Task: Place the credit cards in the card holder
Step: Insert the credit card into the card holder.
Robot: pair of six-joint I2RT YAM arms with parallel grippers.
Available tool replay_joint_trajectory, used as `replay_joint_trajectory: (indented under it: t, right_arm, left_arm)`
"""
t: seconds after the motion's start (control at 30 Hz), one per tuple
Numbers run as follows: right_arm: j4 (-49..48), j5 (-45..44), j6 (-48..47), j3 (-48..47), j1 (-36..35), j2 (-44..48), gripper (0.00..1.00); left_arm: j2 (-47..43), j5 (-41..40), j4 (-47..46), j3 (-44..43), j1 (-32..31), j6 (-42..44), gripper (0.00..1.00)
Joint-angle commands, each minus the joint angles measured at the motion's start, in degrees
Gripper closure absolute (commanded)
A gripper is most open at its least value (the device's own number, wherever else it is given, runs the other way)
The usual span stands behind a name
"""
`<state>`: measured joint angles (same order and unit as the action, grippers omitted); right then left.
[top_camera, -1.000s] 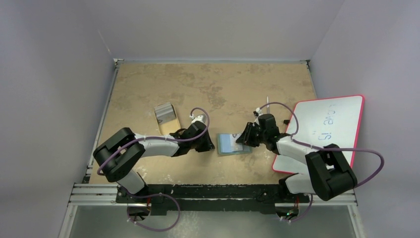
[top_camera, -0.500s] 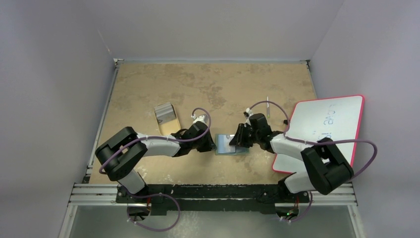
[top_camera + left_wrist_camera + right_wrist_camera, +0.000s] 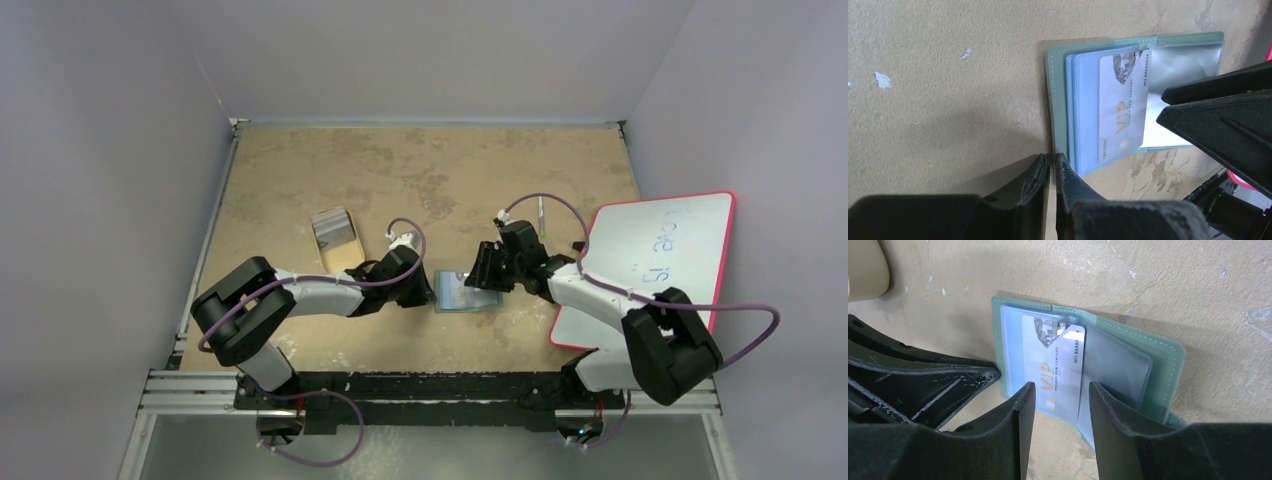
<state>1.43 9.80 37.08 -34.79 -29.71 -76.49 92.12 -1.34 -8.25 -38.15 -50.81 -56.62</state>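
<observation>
On the table, left gripper pressed together, tips touching the left edge of the open holder (actual pinch on the cover not resolvable), card lying on its open face, right gripper spread, astride the card's end.

card holder far right part hidden behind right end effector, whiteboard writing illegible

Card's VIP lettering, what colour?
Gold VIP lettering on a pale card; clearest in the left wrist view.
</observation>
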Motion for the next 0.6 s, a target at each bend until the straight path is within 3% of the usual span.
replay_joint_trajectory:
  t: [0.0,0.57]
  right_arm:
    - [-1.18,-1.14,0.12,-0.92,-0.19,-0.94,0.54]
    - [-13.23,6.76,5.67,2.92,-1.13,-3.98,0.57]
  left_arm:
    - [-0.79,-1.95,3.39,-0.36,-0.35,-0.02,0.9]
    - [0.04,-2.23,4.2,-1.64,-0.33,0.36,0.9]
